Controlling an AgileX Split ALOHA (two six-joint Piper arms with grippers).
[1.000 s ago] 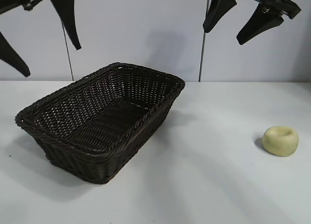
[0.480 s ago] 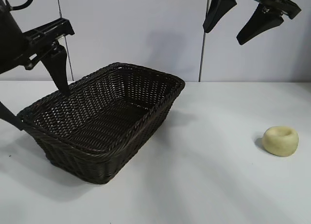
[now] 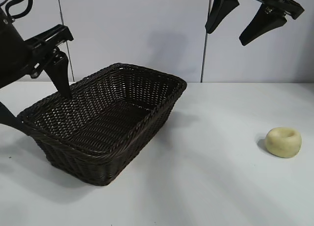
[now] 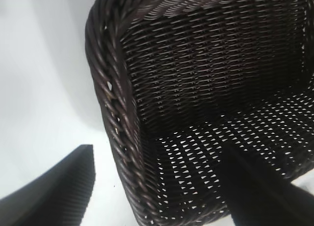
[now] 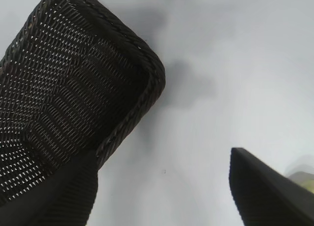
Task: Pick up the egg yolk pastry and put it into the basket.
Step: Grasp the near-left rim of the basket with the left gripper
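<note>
The egg yolk pastry (image 3: 283, 141), pale yellow with a dimpled top, lies on the white table at the right, far from the basket. A sliver of it shows behind a finger in the right wrist view (image 5: 307, 179). The dark brown wicker basket (image 3: 162, 106) stands left of centre, with nothing showing inside it. My left gripper (image 3: 36, 102) is open and low at the basket's left end, one finger inside the rim and one outside it. In the left wrist view the left gripper (image 4: 159, 155) straddles the braided rim (image 4: 115, 118). My right gripper (image 3: 228, 34) is open and empty, high at the back right.
A white table (image 3: 211, 187) carries everything, with a pale wall behind it. The right wrist view shows the right gripper (image 5: 164, 160) above bare table beside the basket's corner (image 5: 147, 88).
My left arm has come down from the top left to the basket's left end, its fingers now straddling the rim. The right arm, basket and pastry have not moved.
</note>
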